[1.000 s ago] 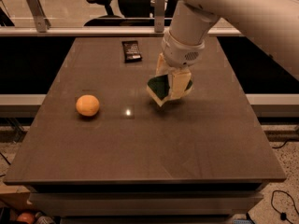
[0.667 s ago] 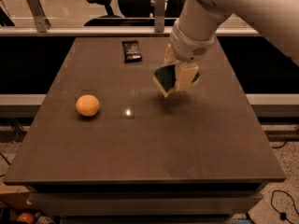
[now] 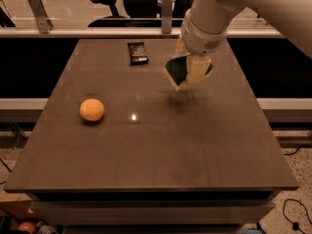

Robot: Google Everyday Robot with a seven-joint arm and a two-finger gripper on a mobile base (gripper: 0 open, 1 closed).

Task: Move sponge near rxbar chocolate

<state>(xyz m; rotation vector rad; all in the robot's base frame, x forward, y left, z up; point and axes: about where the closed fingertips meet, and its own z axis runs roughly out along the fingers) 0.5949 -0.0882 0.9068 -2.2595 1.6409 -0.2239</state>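
Observation:
My gripper [image 3: 191, 71] hangs above the back right part of the table, shut on the sponge [image 3: 176, 71]. The sponge shows a dark green face with a pale yellow edge and is held tilted, clear of the table top. The rxbar chocolate [image 3: 137, 52], a small dark flat bar, lies on the table near the back edge, to the left of and a little behind the sponge. The white arm comes down from the upper right.
A round orange fruit [image 3: 91, 109] sits on the left part of the dark brown table [image 3: 156, 165]. A metal rail and office chairs stand behind the table's back edge. Cables lie on the floor at the lower right.
The gripper has carried the sponge upward and toward the back of the table, closer to the rxbar chocolate. The orange fruit and the bar have not moved.

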